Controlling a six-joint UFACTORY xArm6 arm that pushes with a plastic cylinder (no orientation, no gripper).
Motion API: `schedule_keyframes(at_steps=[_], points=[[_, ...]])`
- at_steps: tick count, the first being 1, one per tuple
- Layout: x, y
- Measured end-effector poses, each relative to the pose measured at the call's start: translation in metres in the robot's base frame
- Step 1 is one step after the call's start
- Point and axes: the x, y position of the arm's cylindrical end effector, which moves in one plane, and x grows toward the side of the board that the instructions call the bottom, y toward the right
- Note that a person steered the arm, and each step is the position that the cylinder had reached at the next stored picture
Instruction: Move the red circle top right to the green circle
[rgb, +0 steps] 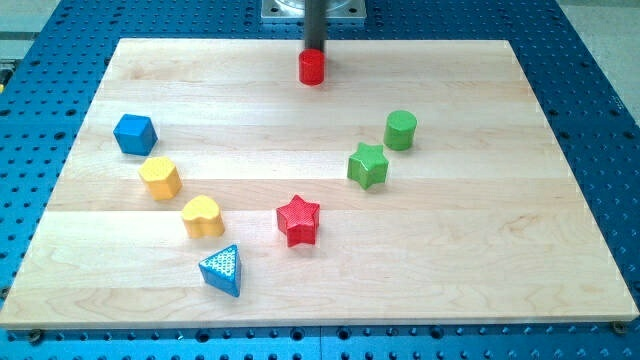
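My tip (313, 50) sits touching red circle (312, 67) on its top side, holding nothing (bare rod); green circle (400, 130) lies down-right, so push from upper-left.

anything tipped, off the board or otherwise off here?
Nothing stands out. All eight blocks sit flat on the wooden board, none stacked or overhanging. My tip is at the top edge of the red circle, up the view from the green circle.
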Motion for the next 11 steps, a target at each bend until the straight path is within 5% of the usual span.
schedule_keyframes(at_steps=[1, 3, 4, 7, 9, 11], points=[[0.021, -0.031], [0.056, 0.122], [0.029, 0.124], [0.106, 0.122], [0.044, 0.121], [0.072, 0.161]])
